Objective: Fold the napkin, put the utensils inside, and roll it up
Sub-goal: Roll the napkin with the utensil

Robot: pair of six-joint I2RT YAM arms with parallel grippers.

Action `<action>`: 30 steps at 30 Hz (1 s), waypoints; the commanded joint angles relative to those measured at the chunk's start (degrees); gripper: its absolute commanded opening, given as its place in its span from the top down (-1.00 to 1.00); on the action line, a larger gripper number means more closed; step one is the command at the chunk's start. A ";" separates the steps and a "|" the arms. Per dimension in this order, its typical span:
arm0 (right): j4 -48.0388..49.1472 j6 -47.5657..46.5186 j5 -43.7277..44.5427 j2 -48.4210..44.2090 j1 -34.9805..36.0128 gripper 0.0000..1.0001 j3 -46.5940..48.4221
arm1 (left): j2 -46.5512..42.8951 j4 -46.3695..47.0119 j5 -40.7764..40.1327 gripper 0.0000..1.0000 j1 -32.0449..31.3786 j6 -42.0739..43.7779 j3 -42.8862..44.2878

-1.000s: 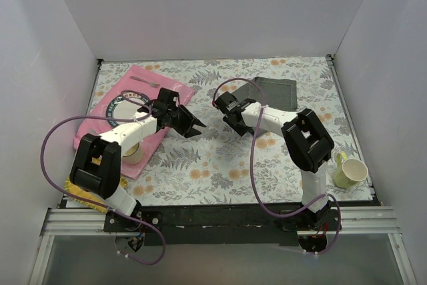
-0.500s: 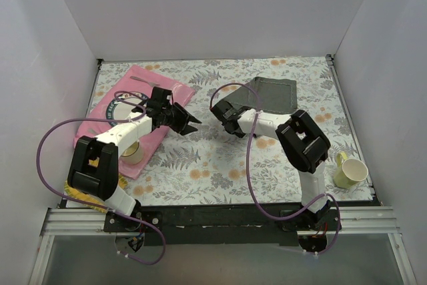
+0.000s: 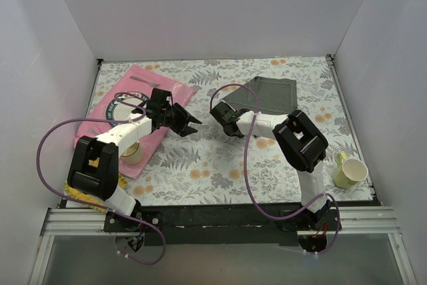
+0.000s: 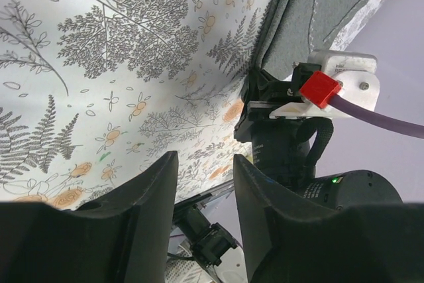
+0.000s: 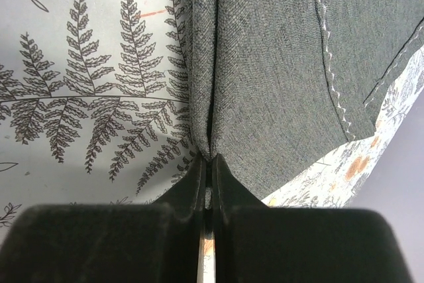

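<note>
The right gripper [image 5: 207, 171] is clamped tight on a pinched ridge of the napkin [image 3: 273, 93], its fingers pressed together with grey cloth bunched between them. It sits about where it did a second ago. The napkin's edge on the placemat side has only just been gripped and has not moved toward the placemat, while the part farther from the placemat lies flat on the tabletop [image 3: 200, 165]. The left gripper [image 3: 189, 125] is slightly nearer the placemat's right edge than before; its fingers are spread wide with nothing between them, pointing away from the placemat at the held edge. A slim silver utensil [image 3: 144, 81] lies on the placemat's far part, untouched. By my reading the fold is only beginning — one edge is in hand but not yet being carried over, and no crease is laid yet, and placing the utensil and rolling are all still ahead. The open left gripper looks held ready, perhaps to take a second hold on that edge
</note>
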 commanded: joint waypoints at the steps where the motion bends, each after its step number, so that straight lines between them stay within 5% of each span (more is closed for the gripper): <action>1: -1.36 3.54 -2.47 0.98 0.23 0.97 1.43 | -2.57 4.28 1.94 0.09 0.35 -0.08 -2.30; 10: -5.67 8.46 -7.83 -2.89 0.32 0.97 4.25 | 3.57 13.77 6.50 -0.18 0.35 -1.13 -3.36; 30: -1.72 9.79 -16.09 -8.69 -4.43 0.97 -0.41 | 27.22 28.19 6.95 -0.26 -7.47 -9.13 9.90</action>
